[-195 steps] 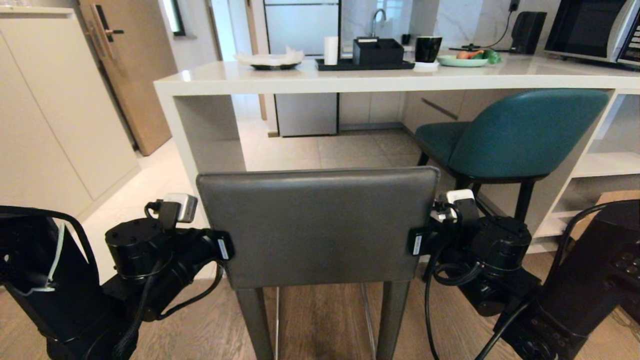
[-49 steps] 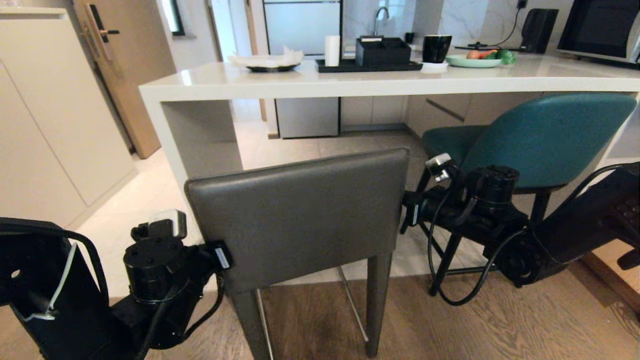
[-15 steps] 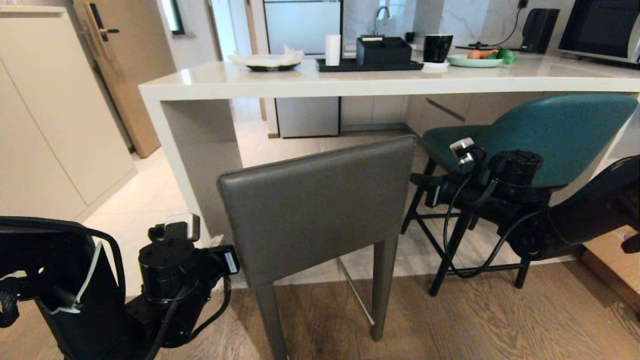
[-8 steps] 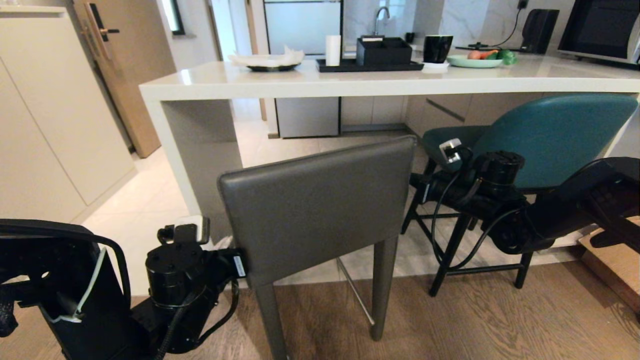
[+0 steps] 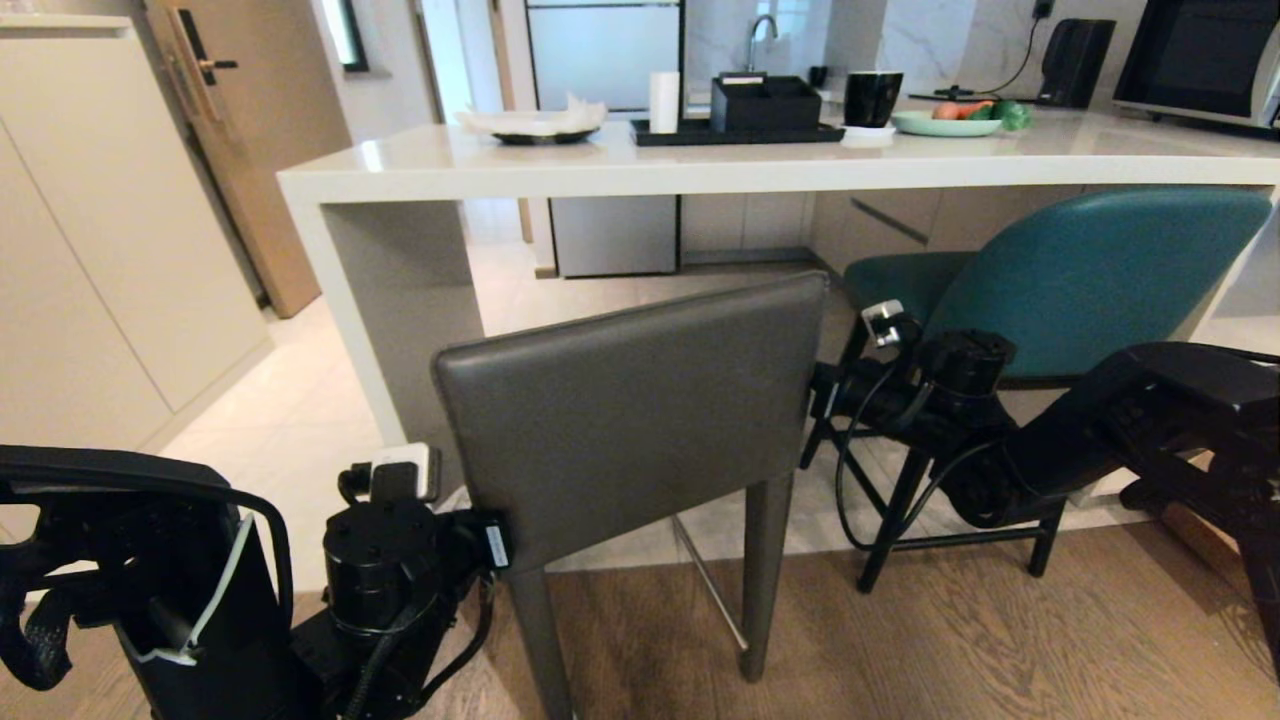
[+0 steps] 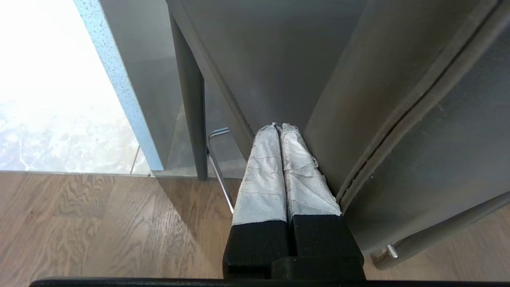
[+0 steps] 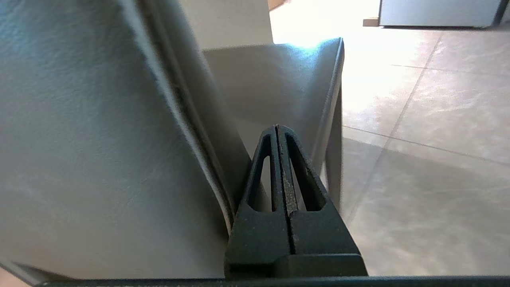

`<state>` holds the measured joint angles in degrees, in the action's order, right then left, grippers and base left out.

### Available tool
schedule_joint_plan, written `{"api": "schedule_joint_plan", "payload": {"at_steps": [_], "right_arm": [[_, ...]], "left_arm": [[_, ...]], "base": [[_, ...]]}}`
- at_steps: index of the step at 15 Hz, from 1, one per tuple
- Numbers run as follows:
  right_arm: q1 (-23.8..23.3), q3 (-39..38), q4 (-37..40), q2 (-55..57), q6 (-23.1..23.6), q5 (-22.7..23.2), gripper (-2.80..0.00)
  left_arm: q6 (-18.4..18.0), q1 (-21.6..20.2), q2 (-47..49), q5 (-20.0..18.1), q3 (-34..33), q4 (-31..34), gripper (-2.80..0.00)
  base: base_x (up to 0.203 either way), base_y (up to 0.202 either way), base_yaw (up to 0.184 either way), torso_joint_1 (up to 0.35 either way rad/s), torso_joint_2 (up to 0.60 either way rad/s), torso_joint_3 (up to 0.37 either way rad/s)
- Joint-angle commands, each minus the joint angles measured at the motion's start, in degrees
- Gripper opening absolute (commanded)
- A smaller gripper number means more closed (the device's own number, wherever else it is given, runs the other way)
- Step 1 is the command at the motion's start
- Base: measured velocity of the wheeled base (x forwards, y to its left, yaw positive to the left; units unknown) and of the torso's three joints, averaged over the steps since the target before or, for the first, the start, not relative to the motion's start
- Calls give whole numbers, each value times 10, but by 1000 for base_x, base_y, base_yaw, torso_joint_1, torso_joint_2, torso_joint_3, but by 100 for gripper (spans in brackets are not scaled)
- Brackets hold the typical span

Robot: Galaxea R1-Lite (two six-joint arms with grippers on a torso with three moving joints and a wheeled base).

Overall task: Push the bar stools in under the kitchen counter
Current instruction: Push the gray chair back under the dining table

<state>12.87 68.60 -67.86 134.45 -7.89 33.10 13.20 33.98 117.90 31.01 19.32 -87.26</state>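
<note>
The counter [image 5: 640,165] stands ahead of both grippers. The grey stool [image 5: 630,420], turned askew, sits between them, short of it. The teal stool [image 5: 1080,275] is beyond the right gripper [image 7: 277,131]. Left gripper [image 6: 277,127]: both have fingers pressed together, empty, against the backrest's sides.

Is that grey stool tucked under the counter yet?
Not yet: the grey stool stands skewed, its back short of the counter edge.

Floor [image 5: 950,640]: wood planks meeting pale tile. Standing on it: grey stool [image 5: 640,420], teal stool [image 5: 1080,270], white desk [image 5: 700,165].
</note>
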Motion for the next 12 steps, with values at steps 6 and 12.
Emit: {"api": "schedule_joint_plan", "payload": {"at_steps": [6,12], "right_arm": [[33,-14,-24,19,-18,3,-280],[44,-70,-25,-24,-13,4,-280]], "left_arm": [[-1,-20,14,-8,5,-4,-280],[-1,-20,7,-5,-1,-4,-280]], "base": [[0,0,0,0,0,0],[0,0,0,0,0,0]]}}
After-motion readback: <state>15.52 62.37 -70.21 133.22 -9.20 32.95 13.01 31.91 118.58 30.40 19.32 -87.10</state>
